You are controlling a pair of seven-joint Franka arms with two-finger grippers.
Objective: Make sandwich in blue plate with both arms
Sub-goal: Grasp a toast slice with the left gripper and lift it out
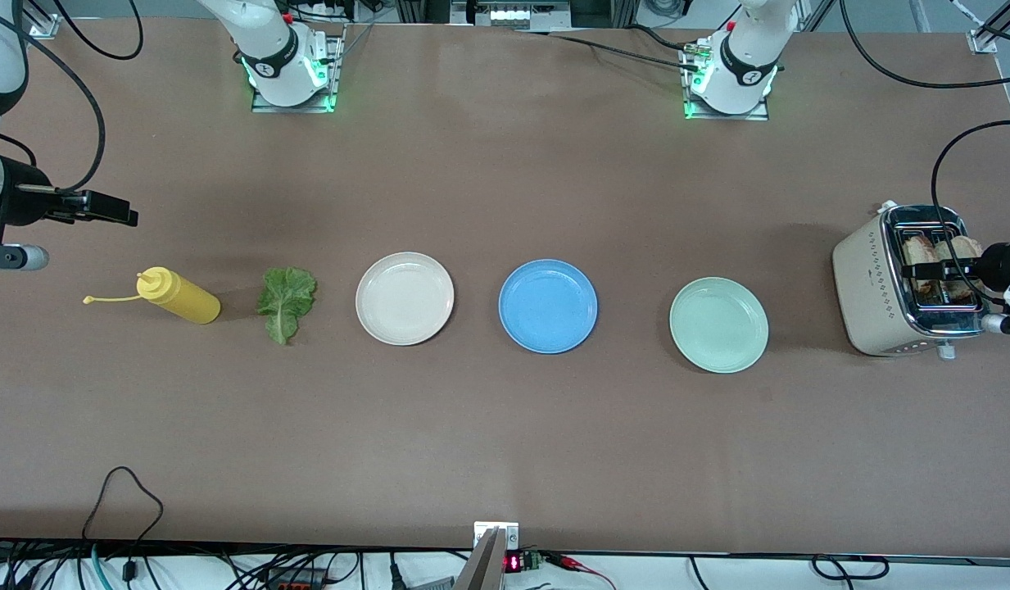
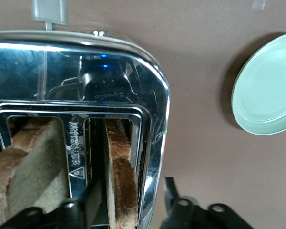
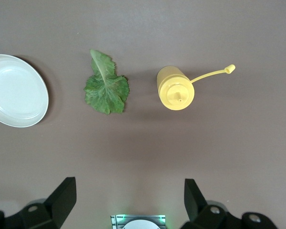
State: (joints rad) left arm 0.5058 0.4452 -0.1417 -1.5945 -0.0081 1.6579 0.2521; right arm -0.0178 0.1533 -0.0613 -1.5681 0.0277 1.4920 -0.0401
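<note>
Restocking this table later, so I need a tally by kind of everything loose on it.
Plates: 3 (cream-white plate, blue plate, pale green plate)
Bread slices: 2 (in toaster)
Lettuce leaf: 1
Mustard bottle: 1
Toaster: 1
Total: 8

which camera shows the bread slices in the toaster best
The left wrist view: both bread slices fill the toaster slots close up, the open left gripper straddling one. The front view shows them small; the right wrist view, not at all.

Inside the toaster (image 2: 86, 76), both bread slices (image 2: 121, 181) are visible in the slots, and the picture's edge crops them.
</note>
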